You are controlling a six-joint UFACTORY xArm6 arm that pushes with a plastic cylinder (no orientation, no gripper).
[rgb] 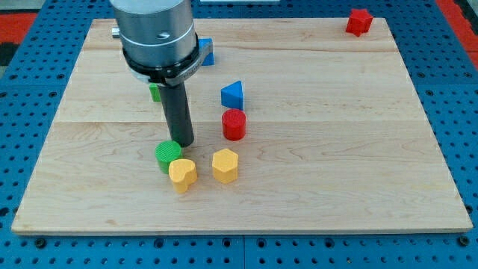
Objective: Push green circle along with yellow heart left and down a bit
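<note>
One rod and no gripper, so nothing is spreading or pinching: my tip (pixel 186 143) is pressing down at the far right edge of the green circle (pixel 168 153), touching it or nearly so. Just near of it, the yellow heart (pixel 181 172) is sitting against the circle. A yellow hexagon (pixel 225 165) is lying right of the heart, a red cylinder (pixel 234 124) farther off. Judging by this, the push is starting; next I'm needing a stroke left and slightly nearer, carrying both.
</note>
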